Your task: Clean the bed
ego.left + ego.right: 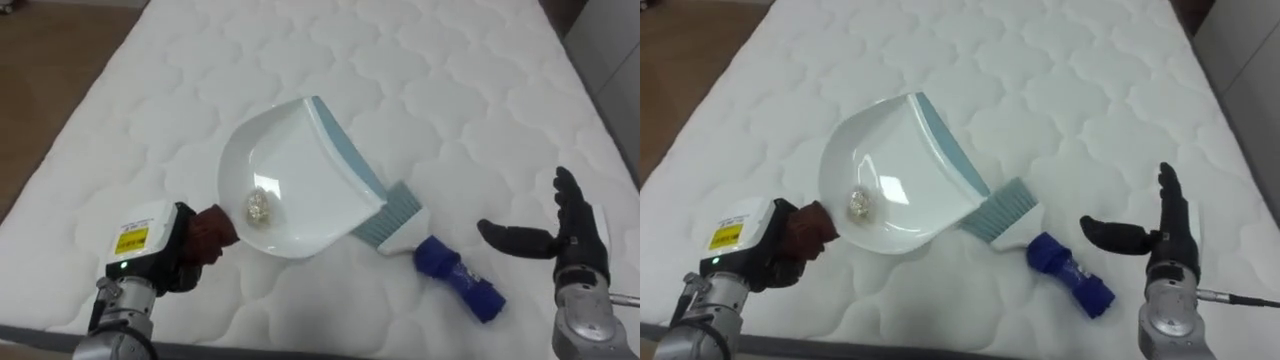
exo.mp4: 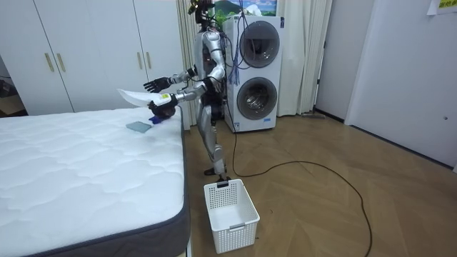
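The left hand [image 1: 183, 262] has its fingers curled tight round the reddish-brown handle of the white dustpan [image 1: 300, 170]. It holds the pan raised clear of the mattress [image 1: 420, 80], as the room view confirms. A small crumpled ball of debris [image 1: 260, 206] sits in the pan's deep near end, close to the handle and well back from the blue-grey lip on the far right. The hand brush [image 1: 432, 258] lies on the mattress just right of the pan, bristles toward the pan and blue grip pointing near and right. The right hand [image 1: 565, 235] hovers at the right over the bed with fingers spread and thumb out, holding nothing.

The sweeping looks done and the step in hand seems to be carrying the catch off to be tipped out. The white basket [image 2: 230, 207] stands on the floor by the side of the bed, near the robot's feet, and is the likely place for it.

To do this well:
- Keep the pan's lip level or slightly higher than the handle end, so the ball stays lodged at the back.
- Swing the arm slowly, since the ball is light and could roll out if jolted.
- Bring the pan low over the basket's opening before tilting the lip down.
- Keep the right hand clear of the pan's path.
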Controlling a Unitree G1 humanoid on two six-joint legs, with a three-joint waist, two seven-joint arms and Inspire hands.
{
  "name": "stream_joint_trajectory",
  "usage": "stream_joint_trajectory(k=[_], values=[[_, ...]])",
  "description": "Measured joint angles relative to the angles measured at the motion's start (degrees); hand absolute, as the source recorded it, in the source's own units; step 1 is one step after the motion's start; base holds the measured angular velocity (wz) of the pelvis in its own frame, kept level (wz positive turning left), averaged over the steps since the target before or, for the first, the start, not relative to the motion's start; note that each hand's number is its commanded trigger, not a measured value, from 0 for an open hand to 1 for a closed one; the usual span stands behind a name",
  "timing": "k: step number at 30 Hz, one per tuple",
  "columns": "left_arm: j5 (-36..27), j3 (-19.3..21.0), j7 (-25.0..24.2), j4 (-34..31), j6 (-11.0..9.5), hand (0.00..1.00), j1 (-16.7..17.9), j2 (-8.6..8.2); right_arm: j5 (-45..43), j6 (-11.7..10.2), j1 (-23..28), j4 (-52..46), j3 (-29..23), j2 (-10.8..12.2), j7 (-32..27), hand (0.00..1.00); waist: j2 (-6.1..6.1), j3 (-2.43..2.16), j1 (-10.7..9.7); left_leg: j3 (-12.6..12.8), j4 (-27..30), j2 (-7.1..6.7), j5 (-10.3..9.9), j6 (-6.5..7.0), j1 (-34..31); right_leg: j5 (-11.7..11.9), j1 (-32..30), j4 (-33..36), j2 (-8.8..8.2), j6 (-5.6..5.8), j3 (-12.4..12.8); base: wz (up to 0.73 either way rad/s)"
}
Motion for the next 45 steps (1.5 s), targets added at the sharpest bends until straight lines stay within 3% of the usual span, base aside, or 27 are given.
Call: stream_joint_trajectory(k=[11, 15, 17, 21, 26, 29, 32, 33, 34, 35, 36, 37, 38, 39, 40, 41, 42, 43, 44, 45], values=[[-0.91, 4.34, -0.04, -5.19, -0.08, 1.0, 2.02, -0.66, -1.16, 0.04, 0.39, -4.24, -2.04, 0.09, -0.54, 0.0, 1.38, 0.54, 1.22, -0.41, 0.04, -0.04, -0.01, -0.01, 0.05, 0.19, 0.25, -0.27, 0.29, 0.02, -0.71, 0.01], [-1.04, 6.55, -0.02, -7.47, -2.37, 1.0, 3.89, -2.55, -5.32, -0.12, 1.0, -7.65, -1.92, 0.16, -0.46, 0.0, 1.42, 0.54, 1.93, -1.49, -0.06, -0.12, 0.01, -0.04, 0.04, 0.18, 0.58, -0.29, 0.32, 0.02, -1.34, 0.06], [-1.06, 6.54, -0.02, -7.46, -2.57, 1.0, 4.64, -3.14, -6.98, -1.17, 1.05, -7.75, -1.9, 0.17, -0.51, 0.0, 1.39, 0.54, 1.92, -2.23, -0.06, -0.2, 0.01, -0.04, 0.48, 0.18, 1.37, -0.34, 0.35, 0.02, -1.55, 0.23], [-1.77, 6.42, -0.03, -7.46, -3.52, 1.0, 5.42, -4.0, -8.82, -1.64, 1.95, -8.48, -1.92, 0.6, -1.37, 0.0, 1.04, 0.53, 1.23, -7.94, 0.31, -1.29, 0.13, -0.14, -0.49, 0.02, 2.36, -0.37, 0.36, 0.19, -1.69, 0.53], [-1.96, 6.59, -0.03, -7.43, -3.55, 1.0, 5.44, -4.47, -10.73, -2.25, 2.06, -10.16, -1.93, 1.64, -1.37, 0.0, -0.2, 0.44, 2.2, -12.96, 1.9, -2.16, 0.61, -0.34, -1.73, -0.18, 3.54, -0.48, 0.41, 0.44, -2.06, 0.62], [-2.06, 6.59, -0.04, -7.38, -3.51, 1.0, 5.46, -4.86, -11.6, -2.44, 2.16, -10.12, -1.92, 1.71, -1.41, 0.0, -0.81, 0.39, 3.1, -15.72, 3.13, -2.65, 0.69, -0.46, -3.19, -0.38, 3.85, -0.26, 0.38, 0.43, -4.18, 0.64], [-2.03, 6.52, -0.18, -7.38, -3.34, 1.0, 5.53, -4.94, -12.12, -2.43, 2.6, -10.1, -1.95, 1.73, -1.42, 0.0, -1.1, 0.46, 2.96, -16.3, 5.35, -3.17, 0.7, -0.48, -5.89, -1.06, 3.76, 0.07, 0.18, 0.61, -8.32, 0.85], [-1.97, 6.47, -0.3, -7.37, -3.25, 1.0, 5.67, -5.1, -12.19, -2.43, 3.42, -10.05, -1.95, 1.81, -1.39, 0.0, -1.08, 0.53, 2.96, -18.49, 6.07, -3.48, 0.74, -0.54, -6.27, -1.58, 3.21, 1.71, 0.2, 0.72, -9.13, 0.93], [-1.97, 6.48, -0.34, -7.37, -3.23, 1.0, 5.76, -5.27, -12.48, -2.43, 4.02, -10.06, -2.01, 1.84, -1.35, 0.0, -1.09, 0.54, 2.89, -19.69, 6.33, -3.76, 0.79, -0.63, -6.26, -2.03, 2.98, 1.93, 0.23, 0.71, -9.08, 0.93], [-2.06, 6.72, -0.34, -7.37, -3.19, 1.0, 5.76, -5.8, -13.78, -2.45, 4.89, -10.1, -2.28, 1.83, -1.27, 0.0, -1.19, 0.63, 3.11, -21.72, 6.99, -4.3, 0.84, -0.71, -6.42, -2.68, 2.81, 1.3, 0.9, 0.5, -6.97, 0.86], [-2.1, 7.38, -0.34, -7.36, -3.18, 1.0, 5.77, -6.64, -14.67, -2.63, 4.93, -10.14, -2.46, 1.83, -1.08, 0.0, -1.12, 0.78, 3.44, -23.08, 7.3, -4.9, 1.04, -1.04, -6.69, -2.35, 1.58, -0.38, 1.75, -0.24, -4.46, 0.81], [-2.11, 7.61, -0.34, -7.35, -3.18, 1.0, 5.77, -6.98, -15.02, -2.96, 4.87, -10.11, -2.54, 1.8, -1.08, 0.0, -1.06, 0.78, 3.36, -23.47, 7.32, -5.18, 1.16, -1.22, -6.94, -2.07, 1.31, -0.82, 1.69, -1.73, -4.81, 0.73], [-2.11, 8.08, -0.34, -7.36, -3.33, 1.0, 5.83, -7.62, -15.47, -3.94, 4.75, -10.08, -2.69, 1.7, -1.2, 0.0, -0.67, 0.81, 3.03, -20.49, 6.98, -4.57, 1.66, -1.45, -8.04, -1.85, 1.76, -0.37, 0.93, -2.28, -7.5, 1.03], [-2.09, 8.33, -0.36, -7.37, -3.6, 1.0, 5.63, -7.75, -15.51, -4.67, 4.7, -10.1, -2.83, 1.77, -1.44, 0.0, -0.19, 0.74, 2.1, -9.58, 6.55, -1.62, 2.27, -0.81, -9.6, -1.85, 1.87, -0.32, 0.71, -2.38, -11.99, 1.19], [-2.11, 8.35, -0.36, -7.37, -3.72, 1.0, 5.52, -7.73, -15.52, -4.78, 4.76, -10.09, -2.91, 1.8, -1.45, 0.0, -0.1, 0.72, 1.29, -3.15, 6.57, 0.21, 2.51, -0.45, -10.22, -1.93, 1.89, -0.19, 0.62, -2.5, -14.07, 1.36], [-2.19, 8.35, -0.37, -7.38, -4.08, 1.0, 5.19, -7.67, -15.56, -4.83, 4.7, -10.06, -3.2, 1.79, -1.45, 0.0, -0.02, 0.77, 0.91, 6.42, 7.77, 3.18, 2.55, -0.27, -11.19, -2.34, 1.56, 0.13, 0.39, -2.93, -17.7, 1.05], [-2.26, 8.39, -0.37, -7.43, -4.55, 1.0, 4.9, -7.6, -15.58, -4.83, 4.21, -10.05, -3.72, 1.88, -1.36, 0.0, 0.1, 1.23, 0.74, 11.51, 11.52, 5.93, 1.46, -0.45, -13.16, -3.01, 1.03, 0.11, 0.19, -3.15, -23.11, 0.81], [-2.26, 8.53, -0.37, -7.43, -4.57, 1.0, 5.05, -7.53, -15.7, -4.83, 4.04, -10.05, -3.8, 2.09, -1.23, 0.0, 0.34, 1.15, 0.85, 13.04, 14.63, 7.77, 0.27, -1.01, -14.13, -3.31, 1.25, 0.17, 0.19, -2.99, -26.11, 0.61], [-2.22, 9.0, -0.61, -7.4, -4.41, 1.0, 5.25, -7.38, -16.24, -4.83, 4.21, -10.2, -3.78, 2.83, -0.8, 0.0, 0.11, 1.25, 0.47, 15.19, 19.18, 11.43, -1.61, -2.94, -14.51, -4.06, 2.33, 0.55, 0.04, -2.4, -30.76, 0.75], [-2.19, 9.12, -0.62, -7.41, -4.39, 1.0, 5.18, -7.32, -16.23, -4.79, 4.1, -10.24, -3.8, 3.27, -0.6, 0.0, 0.07, 1.29, 0.08, 15.55, 20.66, 14.39, -2.55, -4.22, -14.42, -5.27, 3.25, 2.09, -0.57, -1.74, -34.82, 0.89]])
